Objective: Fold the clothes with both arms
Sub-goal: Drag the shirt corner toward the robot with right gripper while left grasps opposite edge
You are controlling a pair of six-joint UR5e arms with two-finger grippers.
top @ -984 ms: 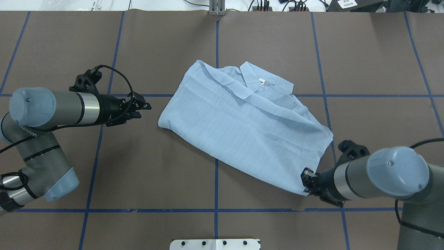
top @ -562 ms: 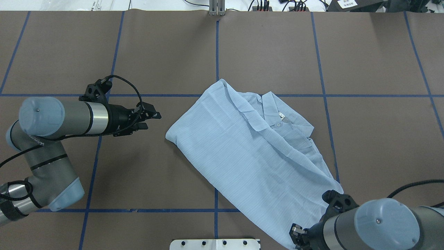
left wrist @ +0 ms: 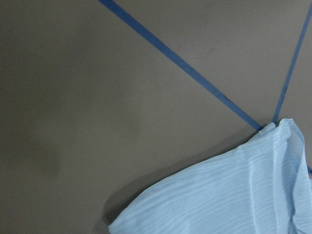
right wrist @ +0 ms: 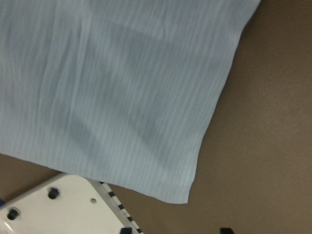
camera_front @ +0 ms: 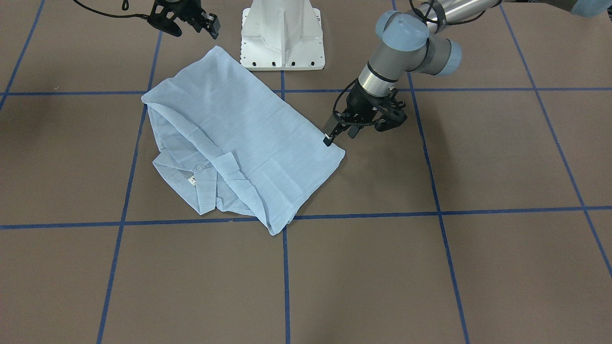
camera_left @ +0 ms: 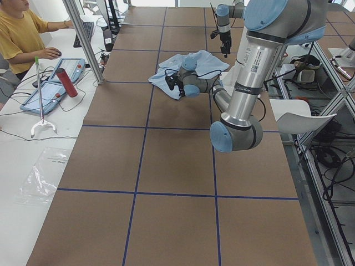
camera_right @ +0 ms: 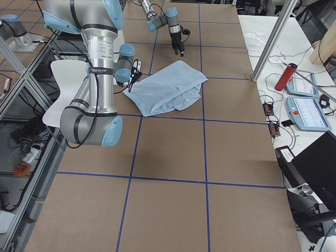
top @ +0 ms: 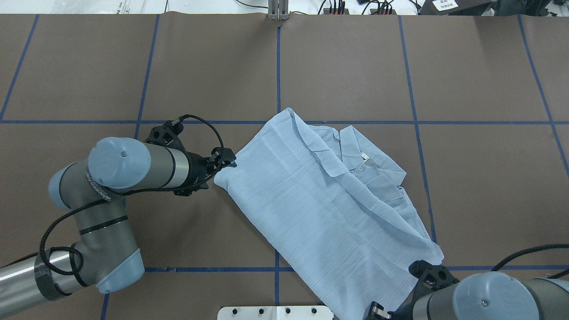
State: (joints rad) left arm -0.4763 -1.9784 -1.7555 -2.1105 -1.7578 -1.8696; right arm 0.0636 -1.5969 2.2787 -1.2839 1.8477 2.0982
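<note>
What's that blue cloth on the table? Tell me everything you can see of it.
It is a thin pale-blue shirt with fine stripes, folded into a rough rectangle and lying flat, askew, on the brown table. Its collar, a small white button and a neck label show at one end. The cloth is lightly creased. The left tool has a tip at one corner's edge; the right tool is just off another corner, not holding it.
</note>
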